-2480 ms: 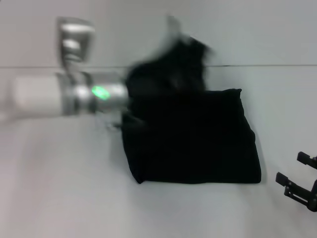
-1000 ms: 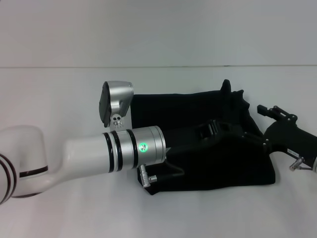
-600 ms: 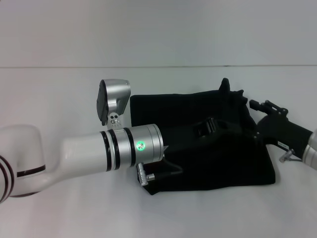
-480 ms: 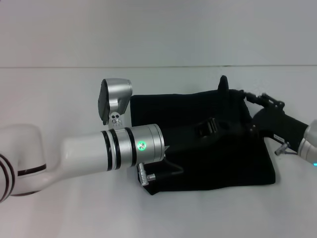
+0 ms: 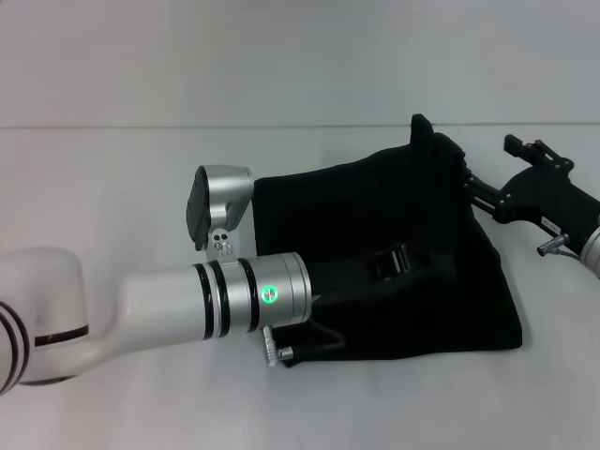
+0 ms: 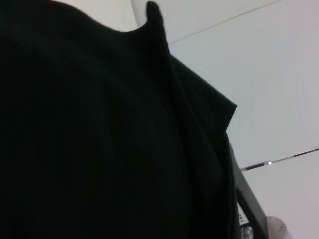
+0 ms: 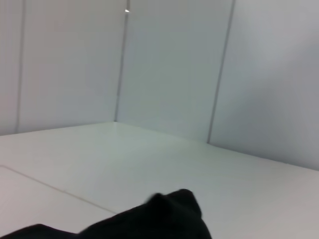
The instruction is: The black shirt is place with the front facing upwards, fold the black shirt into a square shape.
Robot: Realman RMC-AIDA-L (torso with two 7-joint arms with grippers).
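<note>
Right claw [image 5: 466, 190] in your head view is open beside the far right edge of the black shirt [image 5: 412, 225], near its raised corner. You see the shirt folded into a dark bundle on the white desk [image 5: 122, 169]. The left claw [image 5: 392, 260] rests on the cloth near its middle; whether it grips, you cannot tell. Your left wrist view is filled with black cloth [image 6: 99, 139]. In your right wrist view, a raised fold [image 7: 169, 216] shows above the desk [image 7: 149, 159].

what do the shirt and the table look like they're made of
The shirt: soft matte black cloth, likely knit cotton; it sags, bunches into a peak at its far corner, and the left wrist view shows fine ribbing. The table: a smooth, hard, pale surface with a thin seam across it, maybe laminate or painted board; the look leaves that open.
</note>
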